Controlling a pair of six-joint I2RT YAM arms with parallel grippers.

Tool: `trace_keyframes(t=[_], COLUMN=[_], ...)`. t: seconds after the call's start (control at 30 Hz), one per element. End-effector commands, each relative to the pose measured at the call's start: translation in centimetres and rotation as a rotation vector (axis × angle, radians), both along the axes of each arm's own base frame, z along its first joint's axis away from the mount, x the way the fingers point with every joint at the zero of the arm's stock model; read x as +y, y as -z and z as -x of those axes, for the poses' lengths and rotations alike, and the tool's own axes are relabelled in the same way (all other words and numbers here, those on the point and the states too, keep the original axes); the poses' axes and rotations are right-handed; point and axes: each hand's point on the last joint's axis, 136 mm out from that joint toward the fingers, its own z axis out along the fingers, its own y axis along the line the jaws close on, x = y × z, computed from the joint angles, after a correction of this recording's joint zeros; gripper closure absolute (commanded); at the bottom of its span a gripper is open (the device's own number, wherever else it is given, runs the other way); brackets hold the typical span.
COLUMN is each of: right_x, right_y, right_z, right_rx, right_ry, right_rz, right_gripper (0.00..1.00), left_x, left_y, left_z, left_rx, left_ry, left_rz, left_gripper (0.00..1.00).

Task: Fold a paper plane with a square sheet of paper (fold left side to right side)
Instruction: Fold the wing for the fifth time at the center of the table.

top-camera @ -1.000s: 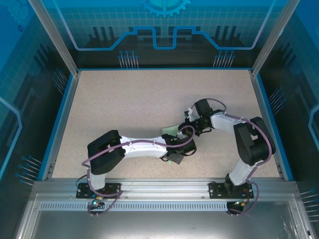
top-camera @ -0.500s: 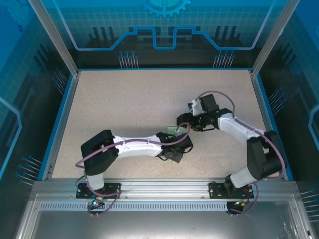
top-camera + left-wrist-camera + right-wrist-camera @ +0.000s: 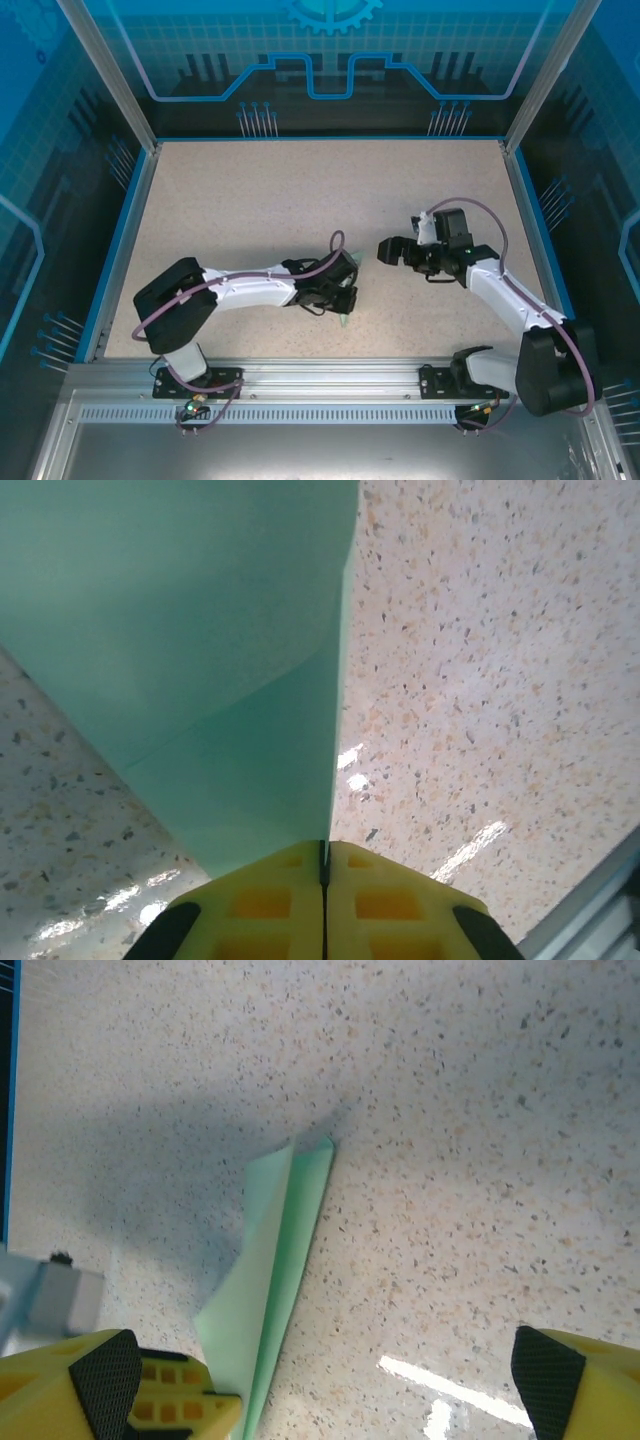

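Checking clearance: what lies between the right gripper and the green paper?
Bare tabletop, per the top view; the left gripper pinches the paper.

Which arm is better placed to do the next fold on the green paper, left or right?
Probably left: the left gripper is shut on the folded paper and can move it. The right gripper is open, apart from the paper.

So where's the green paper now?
In the top view the paper pokes out of the shut left pincer, near the front middle of the table.
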Motion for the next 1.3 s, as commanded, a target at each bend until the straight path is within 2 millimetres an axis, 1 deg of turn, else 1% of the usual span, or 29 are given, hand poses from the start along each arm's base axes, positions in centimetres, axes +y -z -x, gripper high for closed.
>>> trace_keyframes(t=[0.0, 0.2, 0.43, 0.6, 0.8, 1.07, 1.27], right_x=[0.1, 0.9, 2.2, 3.6, 4.6, 6.3, 7.0], right_y=[0.3, 1.7, 3.0, 3.3, 4.1, 4.9, 5.6], right_z=[0.5, 1.4, 2.1, 2.2, 2.0, 2.1, 2.0], right_rx=[-0.02, -0.003, 0.013, 0.005, 0.018, 0.029, 0.04], right_ry=[-0.02, -0.048, -0.08, -0.097, -0.097, -0.131, -0.13], right_rz=[-0.026, -0.04, -0.055, -0.073, -0.07, -0.067, -0.074], right_gripper=[0.01, 0.01, 0.02, 0.08, 0.16, 0.18, 0.2], left_x=[-1.3, -1.3, -1.2, -1.0, -0.8, -0.1, 0.4], left_y=[-2.3, -2.1, -1.2, -0.9, 0.0, 1.0, 1.4], left_z=[-0.4, -0.9, -1.3, -1.5, -1.7, -1.9, -2.1], left_rx=[0.029, 0.07, 0.11, 0.123, 0.145, 0.158, 0.17], left_ry=[-0.006, -0.015, -0.032, -0.046, -0.071, -0.082, -0.092], left_rz=[0.196, 0.317, 0.395, 0.427, 0.469, 0.508, 0.537], left_gripper=[0.95, 0.95, 0.96, 0.96, 0.96, 0.97, 0.98])
